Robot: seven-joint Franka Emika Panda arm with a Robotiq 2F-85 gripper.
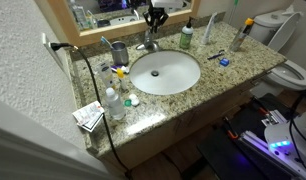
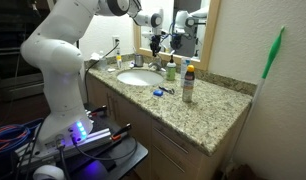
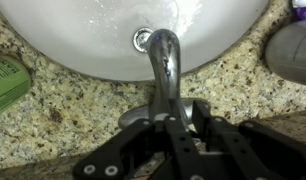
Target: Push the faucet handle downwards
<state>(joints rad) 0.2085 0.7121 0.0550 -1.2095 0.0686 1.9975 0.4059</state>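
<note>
A small chrome faucet [image 1: 148, 44] stands behind the white oval basin [image 1: 183, 80] on a granite counter. In the wrist view its curved spout [image 3: 165, 60] reaches out over the basin [image 3: 83, 40] towards the drain [image 3: 142, 39]. My gripper [image 3: 178, 125] is right above the top of the faucet with its fingers close together and nothing between them. The faucet handle is hidden under the fingers. In both exterior views the gripper [image 1: 153, 20] [image 2: 156, 42] hangs straight over the faucet in front of the mirror.
A grey metal cup [image 1: 119, 52] stands beside the faucet. A green bottle [image 1: 186, 38], a spray can [image 2: 188, 85], a clear bottle [image 1: 113, 103] and small items crowd the counter. A cable hangs at the counter's end, and a toilet [image 1: 293, 72] is beyond.
</note>
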